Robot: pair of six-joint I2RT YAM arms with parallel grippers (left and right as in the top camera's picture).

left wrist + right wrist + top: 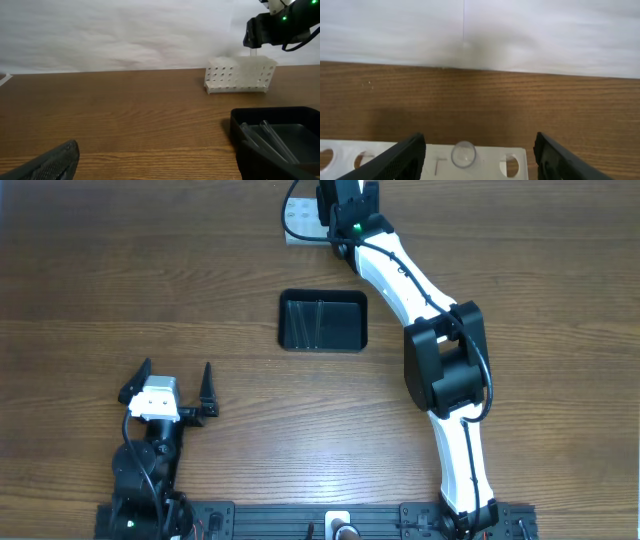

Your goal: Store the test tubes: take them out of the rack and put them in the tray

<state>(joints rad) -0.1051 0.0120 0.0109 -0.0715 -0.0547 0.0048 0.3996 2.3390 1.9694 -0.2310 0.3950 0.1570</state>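
Black and spread wide, the left gripper is seen near its base with nothing held. Farther out, clear test tubes are laid in the black tray. Beyond it — in the white rack — one upright tube is flanked, untouched, by the parted fingers of the right gripper.

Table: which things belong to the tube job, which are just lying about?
Job:
rack
tube standing in it
tray
tubes lying in it
right gripper, open, over the rack's tube

Other:
left gripper, open, near its base
table
wall
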